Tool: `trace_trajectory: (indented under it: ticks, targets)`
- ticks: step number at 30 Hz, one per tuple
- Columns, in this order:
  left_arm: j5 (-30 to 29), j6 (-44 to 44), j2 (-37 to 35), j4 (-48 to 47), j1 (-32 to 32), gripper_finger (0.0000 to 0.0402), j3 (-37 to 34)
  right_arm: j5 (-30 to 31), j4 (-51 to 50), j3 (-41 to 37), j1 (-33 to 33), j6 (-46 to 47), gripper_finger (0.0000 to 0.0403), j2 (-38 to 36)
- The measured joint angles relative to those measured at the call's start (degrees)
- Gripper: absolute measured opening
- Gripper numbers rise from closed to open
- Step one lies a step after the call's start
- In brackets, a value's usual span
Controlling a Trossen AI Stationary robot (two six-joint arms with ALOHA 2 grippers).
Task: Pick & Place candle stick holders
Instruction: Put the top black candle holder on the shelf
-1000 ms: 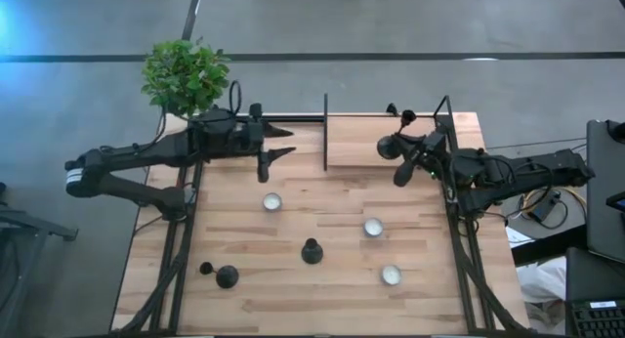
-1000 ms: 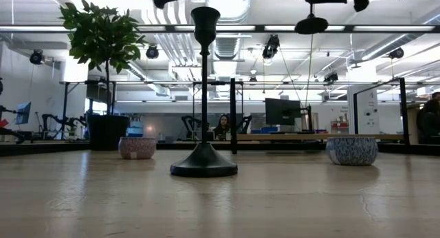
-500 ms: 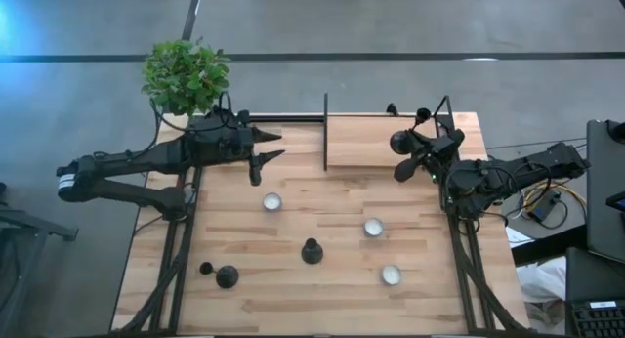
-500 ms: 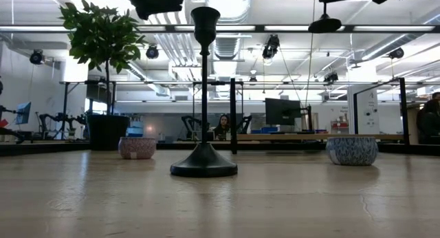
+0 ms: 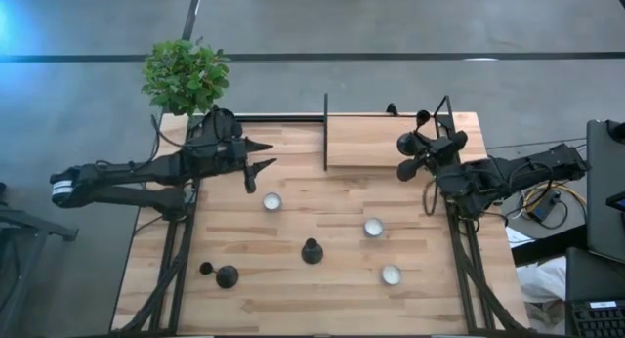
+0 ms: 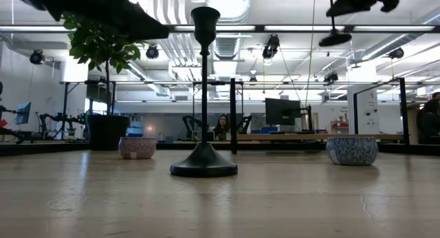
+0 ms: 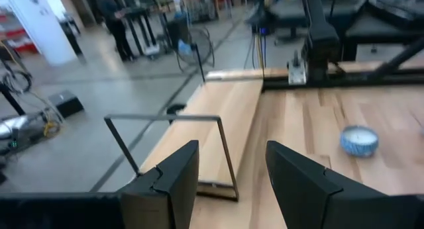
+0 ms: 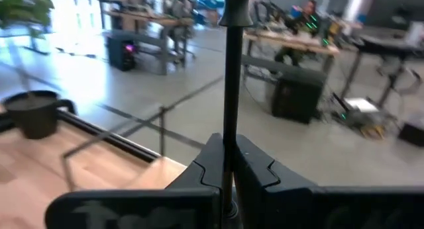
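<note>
Gripping a thin black candlestick holder [image 5: 418, 143] by its stem, the right hand [image 5: 441, 152] hangs over the wooden counter's [image 5: 293, 289] far right edge; base partly hidden. Left hand [image 5: 256, 154] released, far left. Two holders stand mid-counter [image 5: 312, 250] and near-left [image 5: 227, 276].

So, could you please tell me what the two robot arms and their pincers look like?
Both arms are dark, slender and jointed. The left arm has a white band at its elbow; its pincer has two pointed black fingers. The right arm trails thin cables, and its pincer has matching angular black fingers.
</note>
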Motion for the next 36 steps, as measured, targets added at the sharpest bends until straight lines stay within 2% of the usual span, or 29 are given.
trace_trajectory:
  ticks: [3, 6, 14, 24, 27, 30, 33, 36]
  targets:
    - [-0.16, 0.12, -0.67, 5.82, 0.00, 0.0181, -3.79, -0.04, -7.52, -0.02, -2.42, 8.72, 0.0011, 0.02]
    - [-0.16, 0.34, -0.75, 9.25, 0.00, 0.0181, -6.47, -0.15, -11.38, -0.17, -4.61, 12.57, 0.0011, 0.13]
    - [-0.14, -1.02, -0.73, 9.38, 0.00, 0.0181, -8.81, -0.55, -11.67, -2.76, -9.18, 13.48, 0.0011, 0.00]
    - [-0.12, -2.02, -0.65, 8.81, 0.00, 0.0181, -9.28, -0.11, -10.84, -12.46, -11.67, 25.38, 0.0011, 0.00]
    - [-0.12, -2.02, -0.63, 8.77, 0.00, 0.0181, -9.28, 0.73, -7.98, -15.60, -11.69, 27.66, 0.0011, 0.02]
    - [-0.11, -2.04, -0.62, 8.76, 0.00, 0.0181, -9.28, 1.60, -1.04, -18.47, -11.81, 26.35, 0.0011, 0.02]
    - [-0.10, -2.04, -0.62, 8.76, 0.00, 0.0181, -9.28, 1.43, 8.28, -21.34, -12.43, 21.21, 0.0011, 0.30]
    - [-0.10, -2.05, -0.62, 8.73, 0.00, 0.0181, -9.28, 1.16, 20.22, -23.73, -13.15, 12.02, 0.0011, 1.44]
